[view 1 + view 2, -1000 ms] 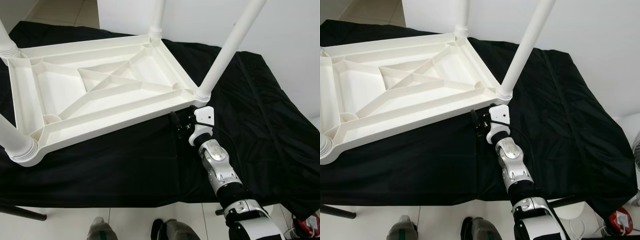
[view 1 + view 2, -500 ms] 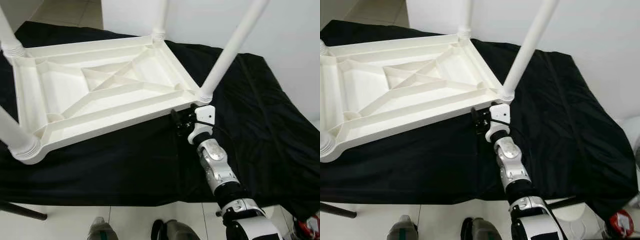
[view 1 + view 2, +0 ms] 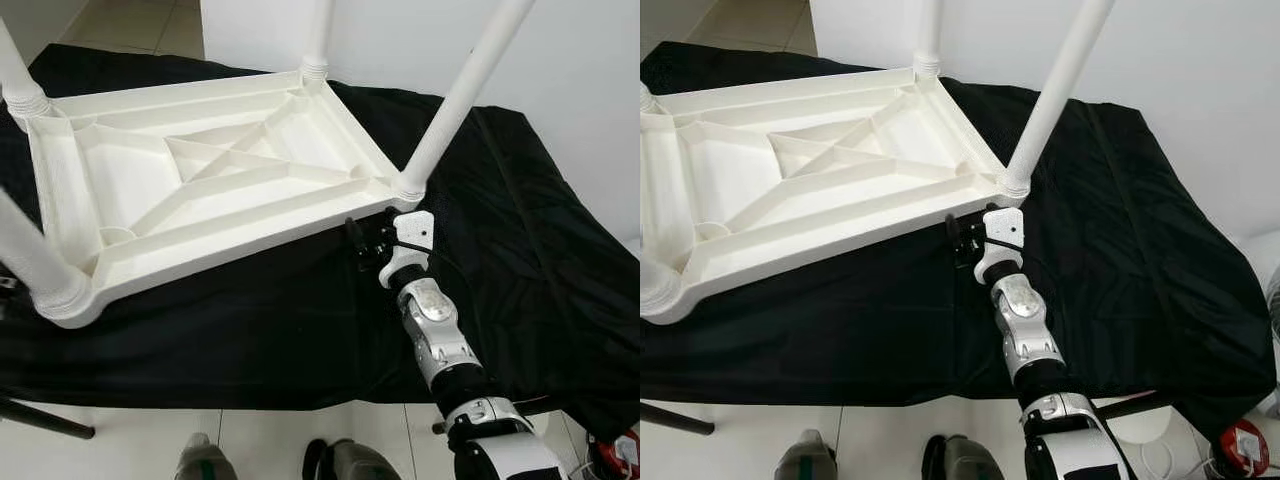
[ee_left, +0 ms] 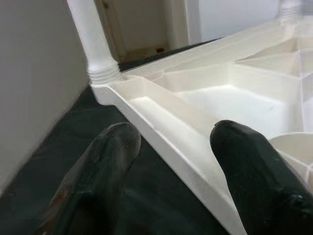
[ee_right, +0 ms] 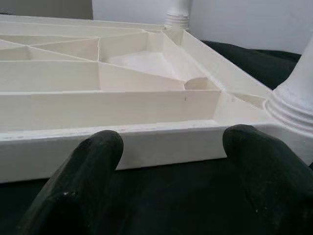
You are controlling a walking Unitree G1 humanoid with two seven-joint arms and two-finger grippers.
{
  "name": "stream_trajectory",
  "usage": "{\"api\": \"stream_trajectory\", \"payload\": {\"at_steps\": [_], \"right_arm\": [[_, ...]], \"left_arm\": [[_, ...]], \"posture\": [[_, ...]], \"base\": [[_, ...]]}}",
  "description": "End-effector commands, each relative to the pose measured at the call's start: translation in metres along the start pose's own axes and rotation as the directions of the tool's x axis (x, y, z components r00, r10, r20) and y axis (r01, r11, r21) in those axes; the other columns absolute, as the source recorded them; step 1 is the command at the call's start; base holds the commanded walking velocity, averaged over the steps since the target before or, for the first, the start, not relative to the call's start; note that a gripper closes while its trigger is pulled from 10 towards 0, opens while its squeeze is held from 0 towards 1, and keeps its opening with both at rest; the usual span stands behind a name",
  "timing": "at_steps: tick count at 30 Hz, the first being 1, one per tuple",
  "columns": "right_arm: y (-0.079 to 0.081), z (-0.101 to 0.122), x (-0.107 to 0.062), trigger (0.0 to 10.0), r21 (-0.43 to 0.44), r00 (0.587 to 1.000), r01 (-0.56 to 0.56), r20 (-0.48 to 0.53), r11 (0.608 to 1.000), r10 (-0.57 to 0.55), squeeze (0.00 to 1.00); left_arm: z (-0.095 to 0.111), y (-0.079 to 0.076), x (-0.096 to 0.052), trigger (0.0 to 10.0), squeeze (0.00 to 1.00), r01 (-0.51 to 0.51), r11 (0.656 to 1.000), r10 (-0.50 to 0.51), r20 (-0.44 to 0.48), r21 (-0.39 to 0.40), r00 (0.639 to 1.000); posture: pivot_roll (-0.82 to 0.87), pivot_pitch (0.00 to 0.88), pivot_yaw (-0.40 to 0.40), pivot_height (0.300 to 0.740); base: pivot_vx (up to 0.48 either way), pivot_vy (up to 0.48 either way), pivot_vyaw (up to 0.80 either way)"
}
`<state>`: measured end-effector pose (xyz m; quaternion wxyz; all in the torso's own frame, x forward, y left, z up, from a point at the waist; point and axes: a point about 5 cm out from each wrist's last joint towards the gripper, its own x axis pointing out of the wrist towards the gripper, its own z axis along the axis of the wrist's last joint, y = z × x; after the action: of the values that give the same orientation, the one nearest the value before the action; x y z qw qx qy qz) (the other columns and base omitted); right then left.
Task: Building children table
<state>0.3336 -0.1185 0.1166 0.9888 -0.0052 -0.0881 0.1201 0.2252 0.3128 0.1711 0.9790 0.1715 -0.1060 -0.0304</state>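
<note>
The right arm [image 3: 435,335] is built of glossy silver segments joined by black collars, ending in a white wrist block just beside the table [image 3: 200,190] corner. Its gripper [image 3: 362,245] is black, with thick, rounded, matte fingers [image 5: 93,161].

I see a surface draped in black cloth [image 3: 520,240]; lying directly on it, upside down, is the white ribbed plastic children's table [image 3: 215,195], legs up.

Table frame [image 5: 146,142] rim blocks the spread fingers [image 5: 93,166].
</note>
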Motion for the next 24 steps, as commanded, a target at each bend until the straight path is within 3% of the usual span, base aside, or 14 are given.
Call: {"api": "stream_trajectory", "payload": {"at_steps": [1, 2, 3, 5, 7, 8, 10, 11, 12, 14, 15, 16, 21, 24], "right_arm": [[-0.006, -0.005, -0.002, 10.0, 0.007, 0.999, 0.041, -0.028, 0.999, -0.041, 0.00], [-0.005, -0.006, -0.001, 10.0, 0.007, 0.999, 0.045, -0.030, 0.999, -0.045, 0.00], [-0.005, -0.006, -0.001, 10.0, 0.007, 0.999, 0.045, -0.030, 0.999, -0.045, 0.00], [-0.005, -0.006, 0.000, 10.0, 0.006, 0.998, 0.054, -0.037, 0.999, -0.054, 0.00], [-0.005, -0.006, 0.000, 10.0, 0.006, 0.998, 0.054, -0.037, 0.999, -0.054, 0.00], [-0.006, -0.007, 0.001, 10.0, -0.003, 0.996, 0.076, -0.046, 0.997, -0.076, 0.00], [-0.006, -0.007, 0.001, 10.0, -0.003, 0.996, 0.076, -0.046, 0.997, -0.076, 0.00], [-0.007, -0.007, 0.002, 10.0, -0.004, 0.995, 0.089, -0.050, 0.996, -0.089, 0.00], [-0.007, -0.007, 0.002, 10.0, -0.004, 0.995, 0.089, -0.050, 0.996, -0.089, 0.00], [-0.011, -0.009, 0.002, 10.0, -0.015, 0.989, 0.135, -0.065, 0.991, -0.135, 0.00], [-0.011, -0.009, 0.002, 10.0, -0.015, 0.989, 0.135, -0.065, 0.991, -0.135, 0.00], [-0.014, -0.011, 0.003, 10.0, -0.017, 0.981, 0.176, -0.082, 0.984, -0.177, 0.00], [-0.014, -0.012, 0.004, 10.0, -0.012, 0.976, 0.195, -0.095, 0.981, -0.196, 0.00], [-0.011, -0.016, 0.011, 10.0, 0.040, 0.968, 0.212, -0.147, 0.977, -0.204, 0.00]], "left_arm": [[-0.001, -0.035, 0.002, 10.0, 0.00, 0.272, 0.961, -0.272, 0.007, -0.054, 0.962], [-0.001, -0.045, 0.002, 10.0, 0.00, 0.314, 0.946, -0.314, 0.016, -0.082, 0.949], [-0.001, -0.045, 0.002, 10.0, 0.00, 0.314, 0.946, -0.314, 0.016, -0.082, 0.949], [0.003, -0.069, 0.001, 10.0, 0.00, 0.391, 0.907, -0.389, 0.046, -0.155, 0.920], [0.003, -0.069, 0.001, 10.0, 0.00, 0.391, 0.907, -0.389, 0.046, -0.155, 0.920], [0.009, -0.093, -0.001, 10.0, 0.00, 0.466, 0.854, -0.461, 0.080, -0.230, 0.884], [0.009, -0.093, -0.001, 10.0, 0.00, 0.466, 0.854, -0.461, 0.080, -0.230, 0.884], [0.012, -0.106, -0.004, 10.0, 0.00, 0.512, 0.819, -0.506, 0.094, -0.258, 0.857], [0.012, -0.106, -0.004, 10.0, 0.00, 0.512, 0.819, -0.506, 0.094, -0.258, 0.857], [0.020, -0.128, -0.007, 10.0, 0.00, 0.589, 0.750, -0.580, 0.131, -0.301, 0.804], [0.020, -0.128, -0.007, 10.0, 0.00, 0.589, 0.750, -0.580, 0.131, -0.301, 0.804], [0.026, -0.141, -0.008, 10.0, 0.00, 0.630, 0.709, -0.616, 0.156, -0.318, 0.772], [0.029, -0.147, -0.005, 10.0, 0.00, 0.636, 0.696, -0.619, 0.170, -0.333, 0.767], [0.029, -0.156, -0.001, 10.0, 0.00, 0.658, 0.676, -0.639, 0.179, -0.333, 0.748]], "posture": [[0.24, 0.093, -0.117, 0.740], [0.24, 0.094, -0.118, 0.740], [0.24, 0.094, -0.118, 0.740], [0.24, 0.092, -0.120, 0.740], [0.24, 0.092, -0.120, 0.740], [0.24, 0.091, -0.118, 0.740], [0.24, 0.091, -0.118, 0.740], [0.23, 0.088, -0.113, 0.740], [0.23, 0.088, -0.113, 0.740], [0.22, 0.086, -0.106, 0.740], [0.22, 0.086, -0.106, 0.740], [0.22, 0.086, -0.106, 0.740], [0.22, 0.089, -0.101, 0.740], [0.21, 0.097, -0.089, 0.740]], "base": [[0.000, 0.000, 0.00], [0.000, 0.000, 0.00], [0.000, 0.000, 0.00], [0.000, 0.000, 0.00], [0.000, 0.000, 0.00], [0.000, 0.000, 0.00], [0.000, 0.000, 0.00], [0.000, 0.000, 0.00], [0.000, 0.000, 0.00], [0.000, 0.000, 0.00], [0.000, 0.000, 0.00], [0.000, 0.000, 0.00], [0.000, 0.000, 0.00], [0.000, 0.000, 0.00]]}}
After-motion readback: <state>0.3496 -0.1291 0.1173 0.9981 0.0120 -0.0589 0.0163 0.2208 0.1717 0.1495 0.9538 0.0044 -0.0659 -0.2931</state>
